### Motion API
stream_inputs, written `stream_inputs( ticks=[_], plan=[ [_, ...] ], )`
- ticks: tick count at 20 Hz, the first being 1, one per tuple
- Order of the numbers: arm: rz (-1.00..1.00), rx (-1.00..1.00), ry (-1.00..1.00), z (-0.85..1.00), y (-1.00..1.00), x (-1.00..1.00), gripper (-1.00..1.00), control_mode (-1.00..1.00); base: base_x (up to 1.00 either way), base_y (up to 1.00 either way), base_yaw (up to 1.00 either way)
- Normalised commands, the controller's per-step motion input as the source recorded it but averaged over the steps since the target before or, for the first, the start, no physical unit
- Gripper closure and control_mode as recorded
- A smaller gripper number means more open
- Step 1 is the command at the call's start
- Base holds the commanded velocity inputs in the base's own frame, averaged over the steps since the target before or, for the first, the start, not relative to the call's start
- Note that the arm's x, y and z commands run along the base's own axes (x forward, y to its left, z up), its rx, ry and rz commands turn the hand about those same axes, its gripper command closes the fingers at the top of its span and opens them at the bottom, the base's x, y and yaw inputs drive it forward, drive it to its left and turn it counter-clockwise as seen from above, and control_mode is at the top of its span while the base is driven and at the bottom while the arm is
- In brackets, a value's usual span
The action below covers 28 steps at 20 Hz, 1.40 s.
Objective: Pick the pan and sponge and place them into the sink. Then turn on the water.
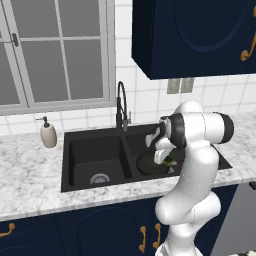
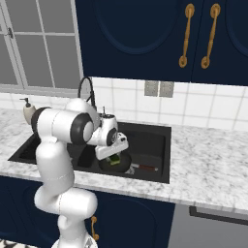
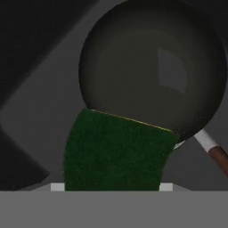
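The counter [image 1: 30, 170] of pale marble carries the black two-basin sink [image 1: 95, 137], set below a window [image 1: 55, 50] and navy cabinets [image 1: 195, 35]. A black gooseneck faucet [image 1: 121, 105] stands at the back of the sink over the divider, and a cream soap bottle [image 1: 48, 134] sits on the counter to the left of the sink. The white arm [image 1: 197, 165] bends down over the right basin.

The pan [image 2: 127, 164] lies flat on the floor of the right basin, its reddish-brown handle [image 2: 147, 168] pointing away to the right in the right base view. In the hand view the pan's round dark bowl is straight ahead, below the hand.

The gripper [image 2: 114, 157] hangs just above the pan, clamped on the sponge [image 3: 116, 151], whose dark green face fills the space between the two pale tips at the bottom of the hand view. From the right base view the sponge shows as a yellow-green block under the hand, over the pan's near edge; whether it touches the pan I cannot tell.
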Motion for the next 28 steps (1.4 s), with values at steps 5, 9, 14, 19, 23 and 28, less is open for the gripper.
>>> stream_inputs(
  ticks=[5, 9, 14, 19, 23, 28],
  plan=[
    [0.0, 0.0, 0.0, -0.5, 0.0, 0.28, 1.0, -1.0, 0.0, 0.0, 0.0],
    [0.0, 0.0, 0.0, -0.33, 0.0, 0.38, 1.0, -1.0, 0.0, 0.0, 0.0],
    [0.0, 0.0, -0.01, -0.33, 0.0, 0.33, 1.0, -1.0, 0.0, 0.0, 0.0],
    [0.0, 0.0, -0.04, -0.26, 0.0, 0.29, 1.0, -1.0, 0.0, 0.0, 0.0],
    [0.0, 0.0, -0.05, -0.2, 0.0, 0.26, 1.0, -1.0, 0.0, 0.0, 0.0],
    [0.0, 0.0, -0.05, -0.28, 0.0, 0.25, 1.0, -1.0, 0.0, 0.0, 0.0]
  ],
)
